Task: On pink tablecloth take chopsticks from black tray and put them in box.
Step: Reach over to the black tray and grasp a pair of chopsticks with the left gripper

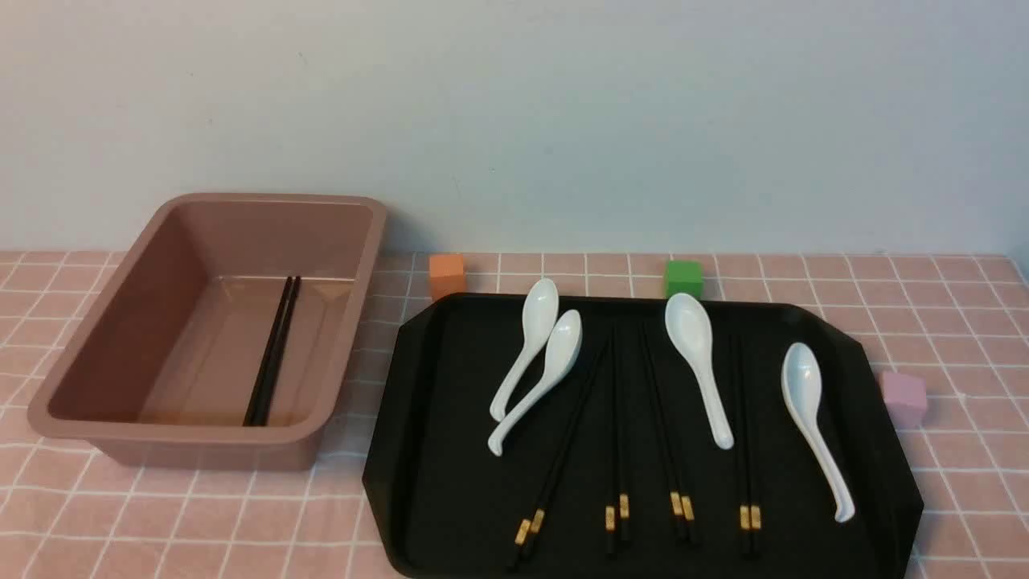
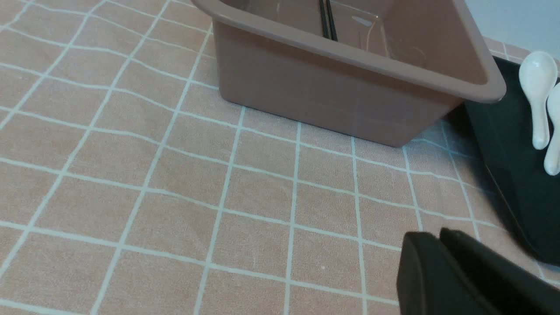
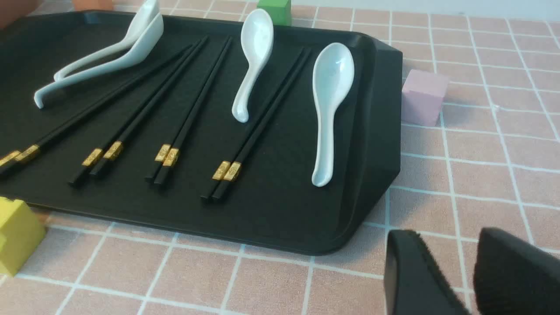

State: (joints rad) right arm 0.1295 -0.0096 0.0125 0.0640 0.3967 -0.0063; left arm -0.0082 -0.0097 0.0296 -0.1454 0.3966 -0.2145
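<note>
On the pink tablecloth point(image 1: 201, 515) the black tray point(image 1: 450, 450) holds several pairs of black chopsticks point(image 1: 615, 434) with gold bands, lying side by side. They also show in the right wrist view point(image 3: 258, 127). The brownish-pink box point(image 1: 145, 322) stands left of the tray with one pair of chopsticks point(image 1: 273, 354) on its floor. Neither gripper shows in the front view. My left gripper point(image 2: 439, 234) is shut and empty over bare cloth, in front of the box point(image 2: 328, 87). My right gripper point(image 3: 446, 234) is open and empty over cloth, just off the tray's near right corner point(image 3: 284, 197).
Several white spoons point(image 1: 695, 354) lie among the chopsticks on the tray. An orange cube point(image 1: 447, 275) and a green cube point(image 1: 683, 278) stand behind the tray. A pink cube point(image 1: 904, 396) stands at its right, and a yellow cube point(image 3: 15, 234) by its front edge.
</note>
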